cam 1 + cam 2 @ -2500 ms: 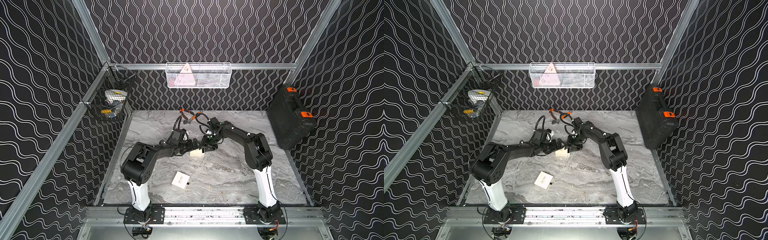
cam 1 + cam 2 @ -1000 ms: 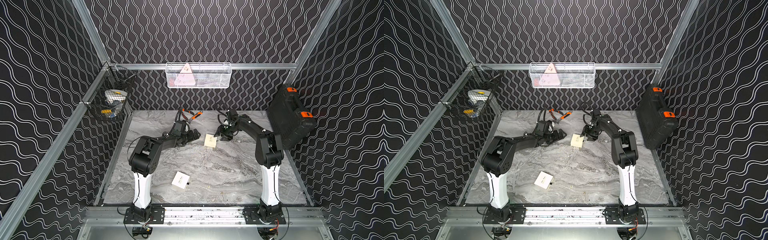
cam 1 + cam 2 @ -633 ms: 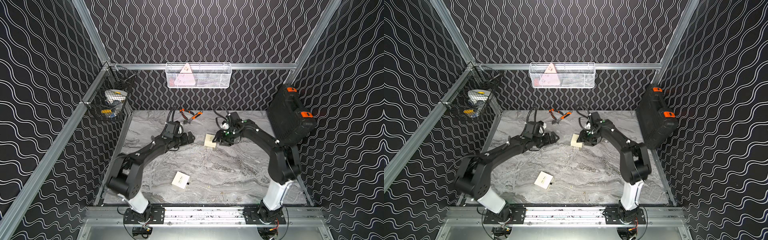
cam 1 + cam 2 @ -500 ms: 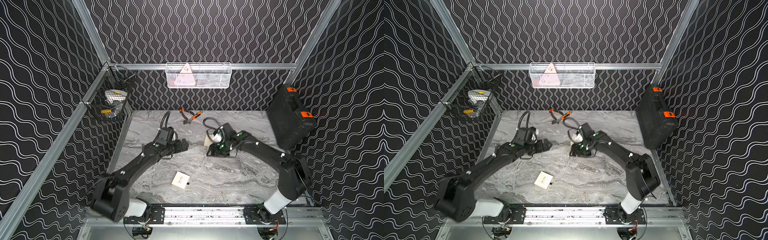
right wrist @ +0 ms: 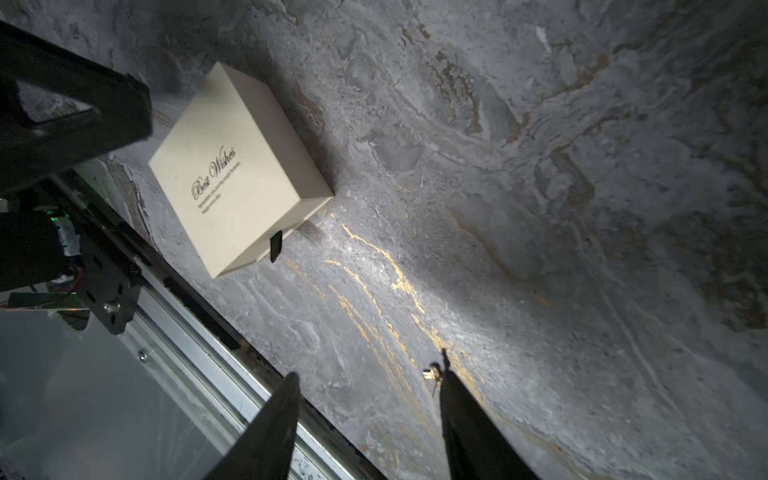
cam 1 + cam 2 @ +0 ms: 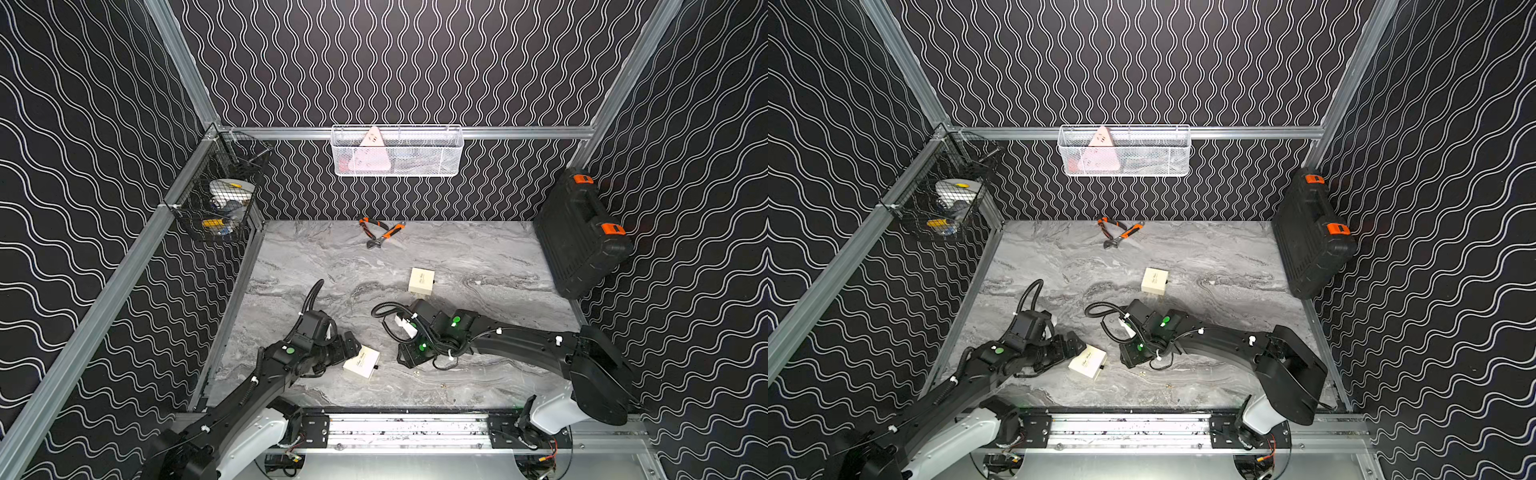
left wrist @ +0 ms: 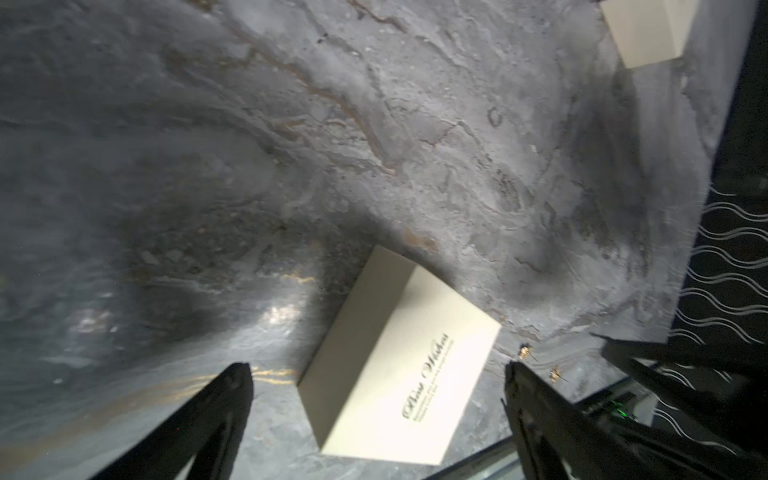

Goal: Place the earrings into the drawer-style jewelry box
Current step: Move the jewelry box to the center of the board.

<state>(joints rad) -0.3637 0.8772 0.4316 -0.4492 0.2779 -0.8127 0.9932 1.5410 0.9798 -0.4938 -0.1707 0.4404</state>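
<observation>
Two small cream boxes stand on the marble table. The near drawer-style jewelry box [image 6: 361, 361] [image 6: 1087, 362] [image 5: 237, 191] lies by the front edge, its black pull tab [image 5: 275, 246] facing the right arm. My left gripper [image 6: 349, 347] [image 7: 376, 374] is open, its fingers either side of that box [image 7: 399, 365] without touching it. Two tiny gold earrings [image 7: 524, 351] [image 6: 417, 372] lie on the table beside the box. My right gripper [image 6: 409, 357] [image 5: 370, 376] is open and empty, one fingertip right next to an earring [image 5: 432, 374].
A second cream box [image 6: 421, 281] stands upright further back at mid-table. Orange-handled pliers [image 6: 380, 232] lie at the back. A black tool case [image 6: 582, 232] leans on the right wall. Wire baskets hang at the back [image 6: 397, 151] and left [image 6: 220, 203]. The front rail [image 6: 415, 428] is close.
Both arms have swung from the back of the table to the front. The left gripper now straddles the near box; the right gripper has left the far box and hangs over an earring.
</observation>
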